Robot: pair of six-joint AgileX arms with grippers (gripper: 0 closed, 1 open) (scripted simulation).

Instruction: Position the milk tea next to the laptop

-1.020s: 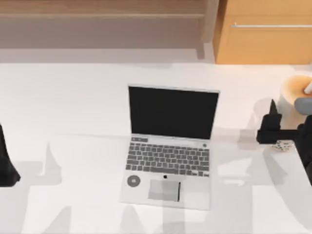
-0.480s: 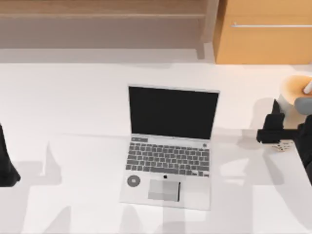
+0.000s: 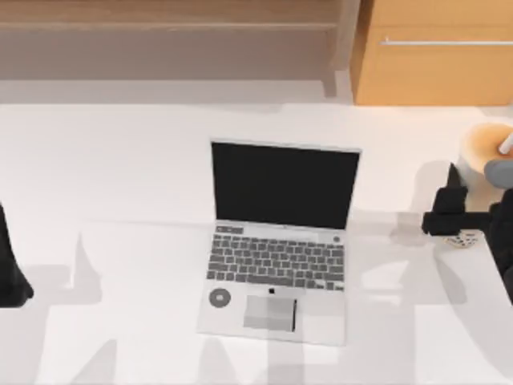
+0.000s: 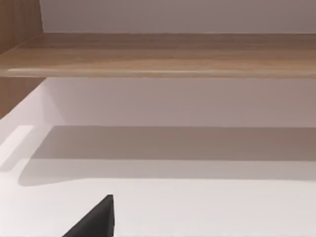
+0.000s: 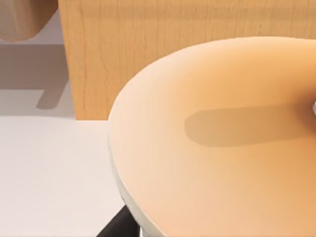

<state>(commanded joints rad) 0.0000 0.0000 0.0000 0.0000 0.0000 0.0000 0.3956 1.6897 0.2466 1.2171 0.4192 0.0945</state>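
A: Starting at the counter's point(image 3: 120, 160) left edge, what is sitting there?

B: The left tool point(image 3: 12, 277) is idling at that edge, well apart from everything. I cannot tell whether it is open or closed.

A: And moving toward the middle?

B: The laptop point(image 3: 276, 241) is lying open at the centre, screen dark, keyboard facing the near edge.

A: Then the far right?

B: The milk tea point(image 3: 485, 148) is standing at the right edge, well apart from the laptop. The right tool point(image 3: 449, 200) is hanging just beside it, on the laptop side. In the right wrist view the cup's orange-tan top point(image 5: 217, 138) is looming very close, but I cannot tell how wide the tool is standing or whether it is gripping anything.

A: What is worrying you?

B: The cup is tall and tapered, so a grip taken too high, or a sideways nudge, could be tipping it over. Setting it down carelessly could be knocking it against the screen.
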